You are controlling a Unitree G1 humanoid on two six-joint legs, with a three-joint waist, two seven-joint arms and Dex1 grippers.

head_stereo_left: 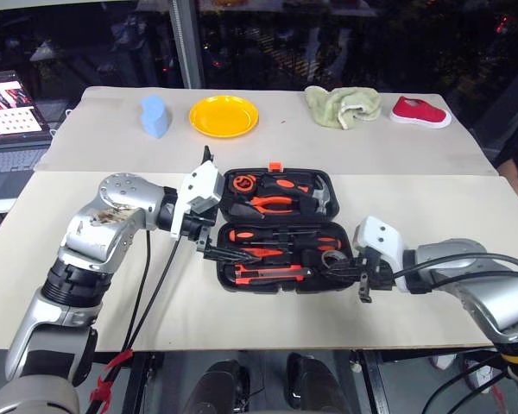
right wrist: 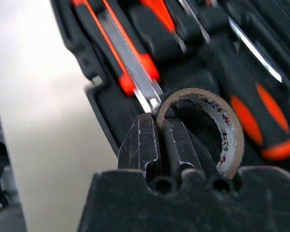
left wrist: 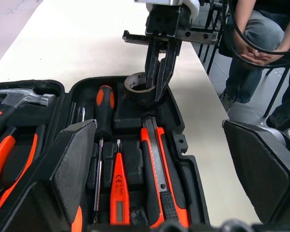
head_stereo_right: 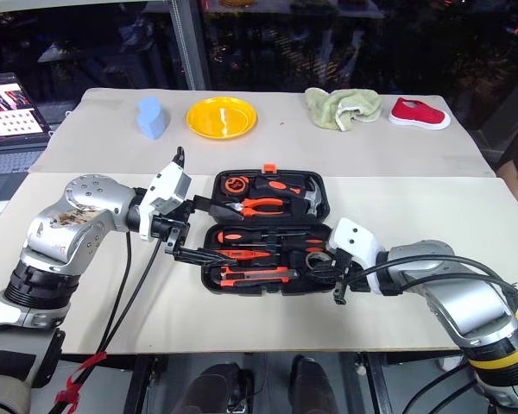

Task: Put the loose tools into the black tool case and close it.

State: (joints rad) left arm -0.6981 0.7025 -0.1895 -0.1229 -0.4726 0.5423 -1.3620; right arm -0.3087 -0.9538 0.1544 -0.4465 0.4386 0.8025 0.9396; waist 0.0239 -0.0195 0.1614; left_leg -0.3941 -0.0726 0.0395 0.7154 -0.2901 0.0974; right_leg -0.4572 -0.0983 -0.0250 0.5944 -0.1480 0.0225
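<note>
The black tool case (head_stereo_left: 279, 290) lies open at mid table, its lid half away from me. An orange-and-black utility knife (left wrist: 157, 169), a slim red tester (left wrist: 119, 188) and an orange-and-black screwdriver (left wrist: 104, 108) rest in recesses of the near half. My right gripper (right wrist: 157, 123) is shut on the wall of a roll of black tape (right wrist: 228, 130), which hangs over the near half's right end. At the case's left edge my left gripper (head_stereo_right: 198, 229) stands open and points right across the tools, with nothing between its fingers.
Pliers (head_stereo_left: 272, 203), a hammer (head_stereo_left: 324, 197) and a tape measure (head_stereo_left: 242, 183) sit in the lid half. Far side of the table: blue block (head_stereo_left: 154, 116), yellow plate (head_stereo_left: 224, 116), green cloth (head_stereo_left: 343, 106), red shoe (head_stereo_left: 420, 111). A person (left wrist: 261, 43) sits past the table's right end.
</note>
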